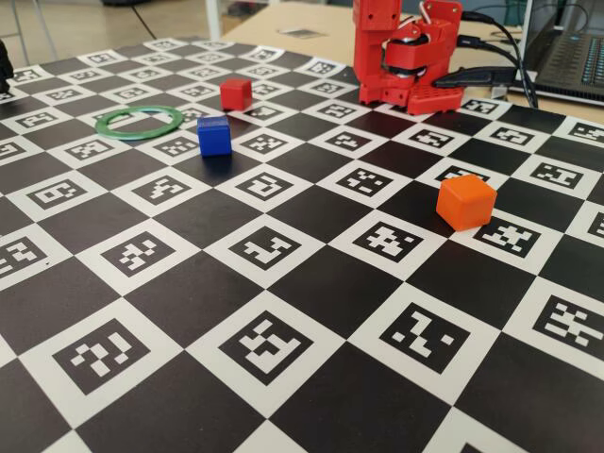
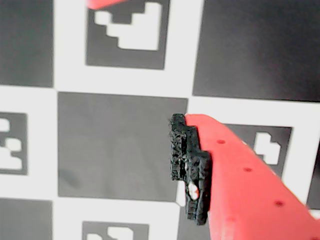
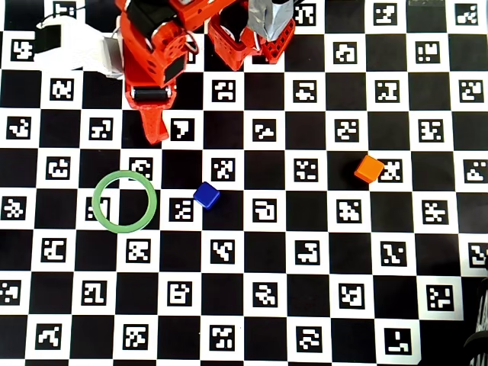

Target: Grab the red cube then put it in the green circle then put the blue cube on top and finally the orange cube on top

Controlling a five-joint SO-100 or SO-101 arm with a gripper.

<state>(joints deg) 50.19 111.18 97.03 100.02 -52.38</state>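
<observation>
- The red cube [image 1: 236, 93] stands on the checkered tabletop [image 1: 311, 283] in the fixed view, just behind the blue cube [image 1: 214, 135] and to the right of the green circle [image 1: 140, 122]. In the overhead view the arm covers it.
- The green circle lies flat with nothing inside it (only the board pattern shows through). In the overhead view it is at the left [image 3: 124, 200], with the blue cube [image 3: 206, 195] near its right side but not touching it.
- The orange cube [image 1: 465, 201] sits alone, well apart from the others, on the right in both the fixed and overhead views [image 3: 369, 168].
- The red arm [image 1: 406, 52] is folded at the far edge of the board.
- The hand [image 3: 156, 136] points toward the green circle and holds nothing; whether it is open or closed cannot be told.
</observation>
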